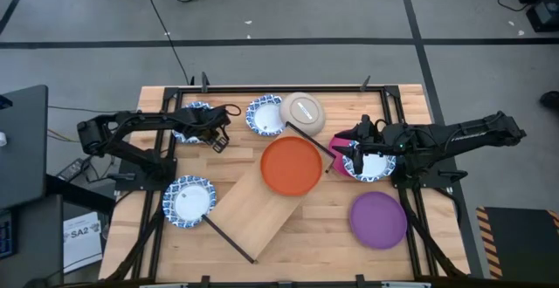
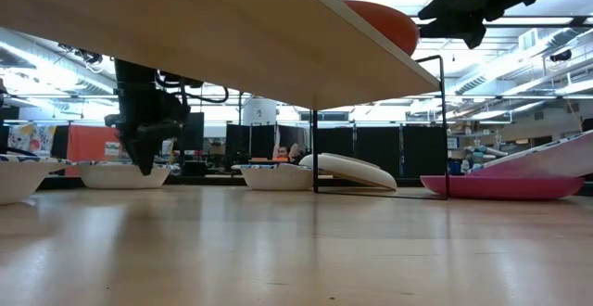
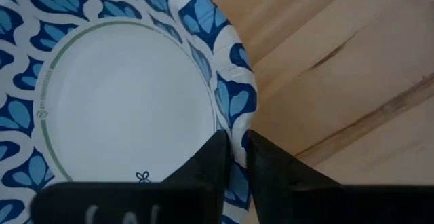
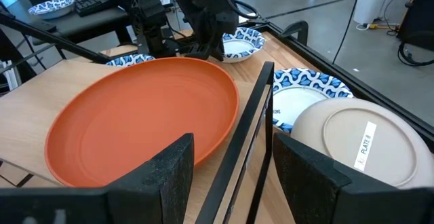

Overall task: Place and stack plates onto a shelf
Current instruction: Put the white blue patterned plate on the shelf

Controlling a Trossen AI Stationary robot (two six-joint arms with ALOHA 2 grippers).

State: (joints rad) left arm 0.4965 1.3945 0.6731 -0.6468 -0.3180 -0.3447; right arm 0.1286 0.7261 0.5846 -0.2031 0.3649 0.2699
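Note:
My left gripper (image 3: 234,157) is shut on a white plate with a blue patterned rim (image 1: 192,116) near the table's far left. My right gripper (image 4: 234,149) hangs open and raised above the magenta plate (image 1: 342,144), which carries a blue-rimmed plate (image 1: 374,166). A black rod of the shelf (image 4: 247,129) passes below its fingers without touching them. The shelf (image 1: 258,209) lies slantwise mid-table, and the orange plate (image 1: 291,166) sits on its far end. The upturned beige plate (image 1: 303,111) leans on another blue-rimmed plate (image 1: 262,116). My left gripper pinches the blue-rimmed plate by its rim (image 3: 239,112), one finger inside the rim and one outside. The fingers (image 2: 145,162) come from above, pointing down. In the low view the plate (image 2: 120,174) looks to sit level on the table.
A purple plate (image 1: 378,220) lies at the near right, and a fourth blue-rimmed plate (image 1: 189,201) sits at the near left beside the shelf. Black frame rails (image 1: 262,89) run along the table's edges. Bare wood shows between the shelf and the purple plate.

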